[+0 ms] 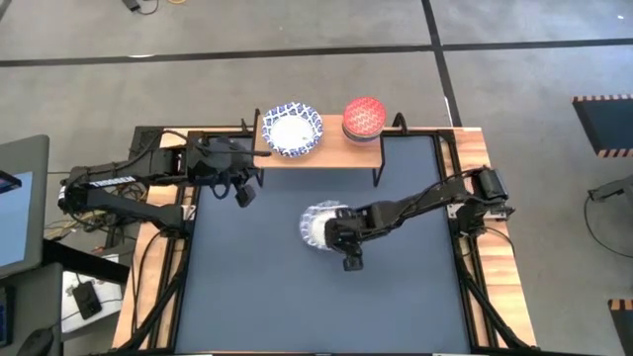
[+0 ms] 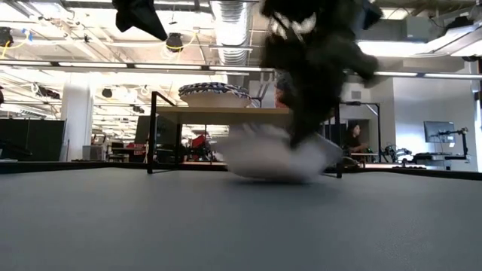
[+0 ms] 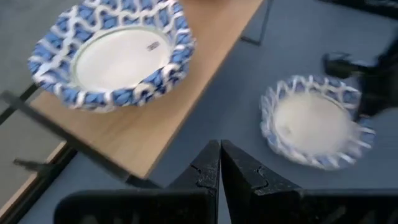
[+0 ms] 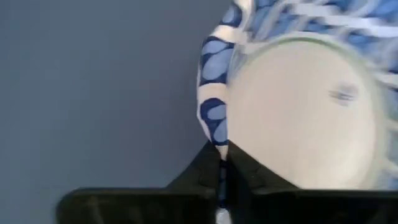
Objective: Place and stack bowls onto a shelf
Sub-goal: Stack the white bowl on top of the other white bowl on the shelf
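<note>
Your right gripper (image 1: 336,237) pinches the rim of a white blue-rimmed bowl (image 1: 318,226) near the middle of the dark-blue table (image 1: 257,297), while your left gripper (image 1: 240,190), fingers closed on nothing, waits by the shelf's (image 1: 341,151) left end, where another blue-rimmed bowl (image 1: 292,130) and a red bowl (image 1: 364,118) sit.

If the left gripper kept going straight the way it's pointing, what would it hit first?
Probably the dark-blue tabletop between the shelf and the bowl held by the right gripper. The left gripper, fingers shut, aims into that gap, though depth is unclear.
</note>
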